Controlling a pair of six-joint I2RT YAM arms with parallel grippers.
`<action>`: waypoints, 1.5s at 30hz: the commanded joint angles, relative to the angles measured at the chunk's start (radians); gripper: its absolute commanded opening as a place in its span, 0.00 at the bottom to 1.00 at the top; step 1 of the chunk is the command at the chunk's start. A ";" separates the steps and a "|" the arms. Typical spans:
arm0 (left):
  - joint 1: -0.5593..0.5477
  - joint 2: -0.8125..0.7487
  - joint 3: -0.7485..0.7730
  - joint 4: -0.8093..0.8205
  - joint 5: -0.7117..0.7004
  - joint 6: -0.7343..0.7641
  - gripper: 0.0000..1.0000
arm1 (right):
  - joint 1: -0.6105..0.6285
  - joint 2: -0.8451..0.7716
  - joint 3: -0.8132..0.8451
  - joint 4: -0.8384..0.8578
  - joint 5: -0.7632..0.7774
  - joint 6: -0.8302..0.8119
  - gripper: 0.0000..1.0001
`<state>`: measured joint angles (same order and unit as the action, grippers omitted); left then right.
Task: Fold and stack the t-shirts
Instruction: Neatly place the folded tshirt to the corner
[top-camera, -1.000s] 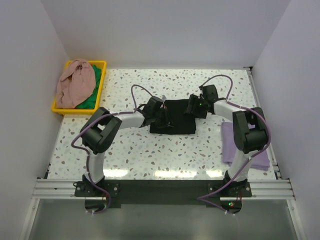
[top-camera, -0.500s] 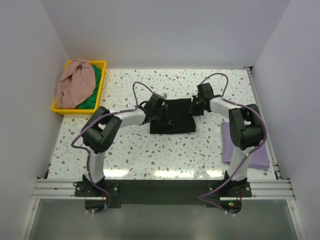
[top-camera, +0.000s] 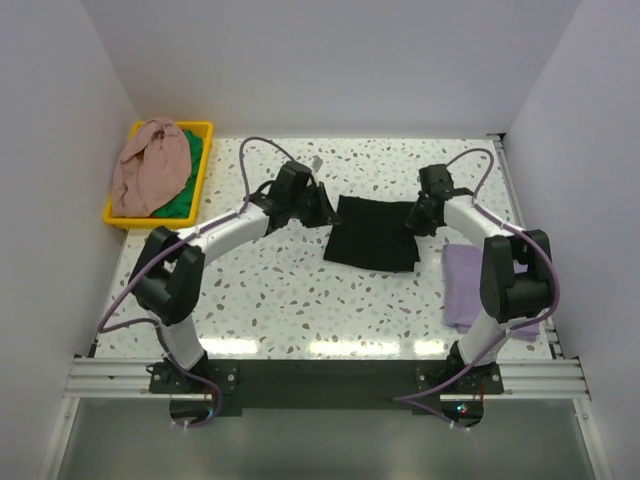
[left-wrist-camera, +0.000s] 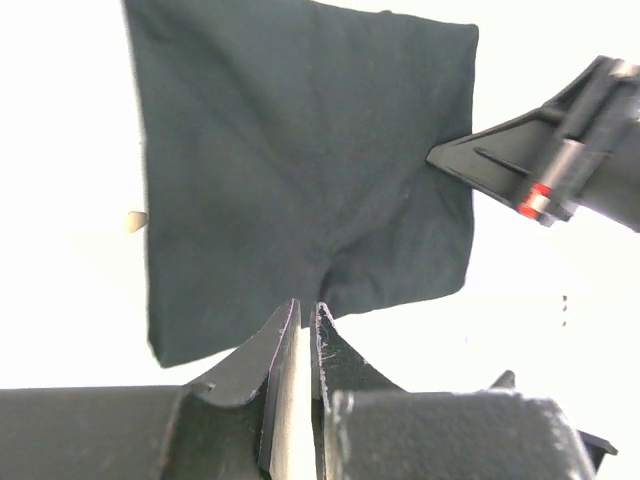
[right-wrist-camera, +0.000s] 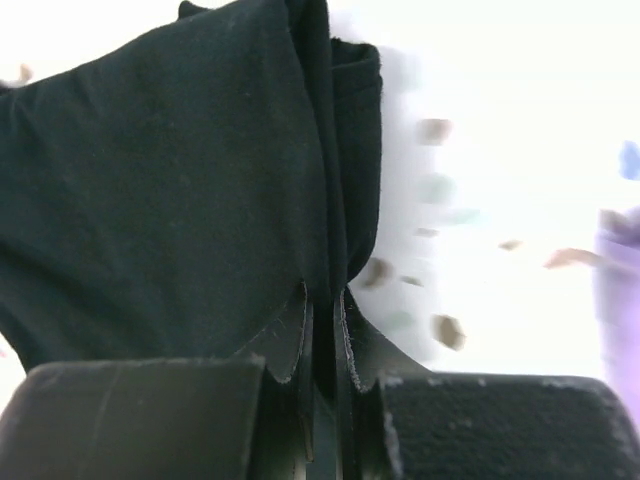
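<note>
The left fingers (left-wrist-camera: 296, 312) are drawn almost together, with only a thin slit between them. They hold nothing and hover above the near edge of the black t-shirt (left-wrist-camera: 300, 160). The right fingers (right-wrist-camera: 308, 300) are pressed tight on the opposite side of the same shirt, with a folded edge of several layers caught between them. From the left wrist the right fingers show as a dark wedge touching the shirt's far side. Seen from above, the black t-shirt is a folded rectangle, turned slightly askew, in the middle of the speckled counter (top-camera: 300, 300) and spanning the gap between the two sets of fingers. Whether it rests fully on the counter or is lifted a little cannot be told. Its lower right corner comes near the lavender t-shirt (top-camera: 460, 285) but stays apart from it, with a strip of counter between them. The lavender shirt lies folded along the right edge, partly under the right arm (top-camera: 510, 280). In the far left corner the yellow bin (top-camera: 205, 170) sits against the wall, well apart from the black shirt. It holds the pink t-shirt (top-camera: 150, 165) heaped over the green t-shirt (top-camera: 180, 203). Bare counter lies in front of the black shirt toward the arm bases, behind it toward the back wall, and to its left under the left arm. Walls close in the left, right and far sides.
</note>
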<state>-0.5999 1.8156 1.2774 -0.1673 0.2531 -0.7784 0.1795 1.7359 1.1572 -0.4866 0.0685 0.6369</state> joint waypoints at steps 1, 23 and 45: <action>0.008 -0.096 -0.023 -0.015 0.031 0.044 0.14 | -0.025 -0.062 0.024 -0.124 0.146 0.079 0.00; 0.006 -0.170 -0.012 -0.057 0.092 0.062 0.14 | -0.259 0.008 0.524 -0.852 0.593 0.409 0.00; 0.000 -0.159 0.007 -0.067 0.110 0.070 0.14 | -0.443 -0.084 0.572 -0.895 0.594 0.369 0.00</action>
<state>-0.5961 1.6917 1.2606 -0.2310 0.3450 -0.7376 -0.2527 1.6730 1.6615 -1.3369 0.6109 1.0012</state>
